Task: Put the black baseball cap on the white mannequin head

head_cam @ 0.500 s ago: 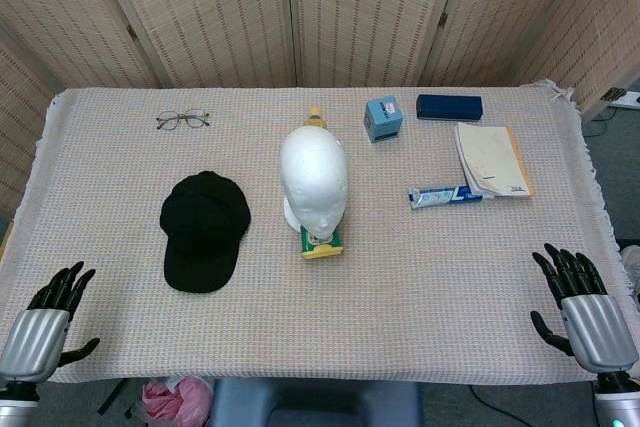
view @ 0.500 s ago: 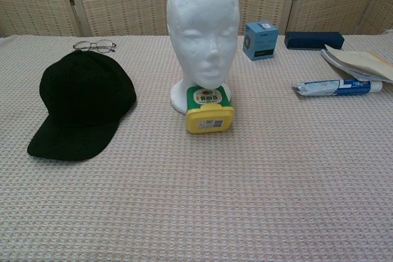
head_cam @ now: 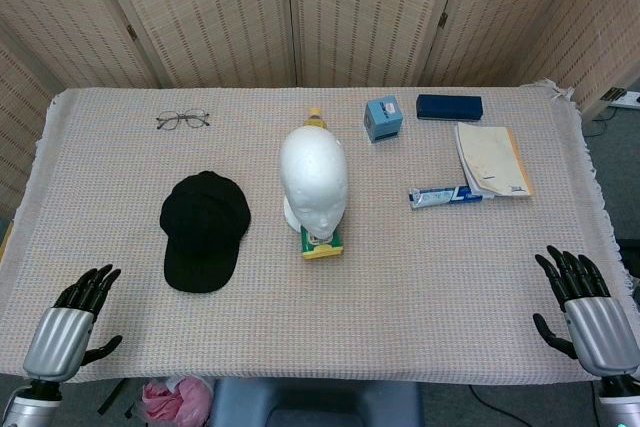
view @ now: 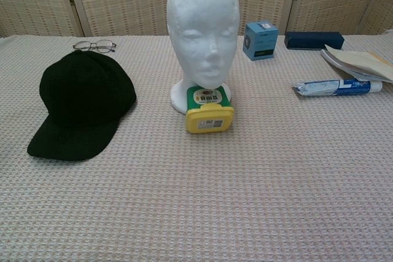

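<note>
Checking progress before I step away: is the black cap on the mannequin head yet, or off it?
Off. The black cap lies flat on the table to the left of the bare white mannequin head.

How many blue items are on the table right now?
3. A small light-blue box behind and right of the mannequin head, a dark-blue case at the far edge beside that box, and a blue-and-white tube against the booklet. None seems hidden.
</note>
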`<action>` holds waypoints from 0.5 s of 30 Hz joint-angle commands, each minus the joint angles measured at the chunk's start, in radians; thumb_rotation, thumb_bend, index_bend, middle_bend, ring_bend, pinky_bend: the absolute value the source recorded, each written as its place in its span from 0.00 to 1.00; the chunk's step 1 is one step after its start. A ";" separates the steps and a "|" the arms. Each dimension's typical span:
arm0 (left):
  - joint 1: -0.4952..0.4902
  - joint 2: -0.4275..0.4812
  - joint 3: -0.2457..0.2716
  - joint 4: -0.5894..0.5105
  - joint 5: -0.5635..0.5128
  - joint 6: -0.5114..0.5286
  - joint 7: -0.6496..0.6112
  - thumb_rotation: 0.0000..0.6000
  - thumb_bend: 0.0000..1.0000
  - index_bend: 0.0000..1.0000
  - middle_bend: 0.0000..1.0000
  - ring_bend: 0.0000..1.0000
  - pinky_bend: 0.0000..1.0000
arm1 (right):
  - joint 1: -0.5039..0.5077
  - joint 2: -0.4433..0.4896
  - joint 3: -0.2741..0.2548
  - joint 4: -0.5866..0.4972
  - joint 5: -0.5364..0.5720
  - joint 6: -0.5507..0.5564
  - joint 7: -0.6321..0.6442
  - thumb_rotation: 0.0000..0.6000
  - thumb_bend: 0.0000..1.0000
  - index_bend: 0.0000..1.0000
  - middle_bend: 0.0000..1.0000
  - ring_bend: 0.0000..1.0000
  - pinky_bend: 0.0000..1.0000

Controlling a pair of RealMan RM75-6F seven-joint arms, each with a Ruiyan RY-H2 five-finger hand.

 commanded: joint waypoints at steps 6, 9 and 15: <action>-0.001 -0.226 -0.025 0.134 0.077 0.079 0.085 1.00 0.16 0.25 0.34 0.28 0.43 | 0.007 0.003 -0.001 0.003 -0.007 -0.008 0.011 1.00 0.29 0.00 0.00 0.00 0.00; -0.001 -0.317 -0.039 0.226 0.108 0.125 0.106 1.00 0.16 0.27 0.38 0.29 0.43 | 0.005 0.007 -0.004 0.002 -0.016 -0.001 0.021 1.00 0.29 0.00 0.00 0.00 0.00; -0.019 -0.441 -0.055 0.380 0.107 0.131 0.096 1.00 0.16 0.27 0.38 0.29 0.43 | -0.007 0.012 -0.007 0.007 -0.036 0.030 0.038 1.00 0.29 0.00 0.00 0.00 0.00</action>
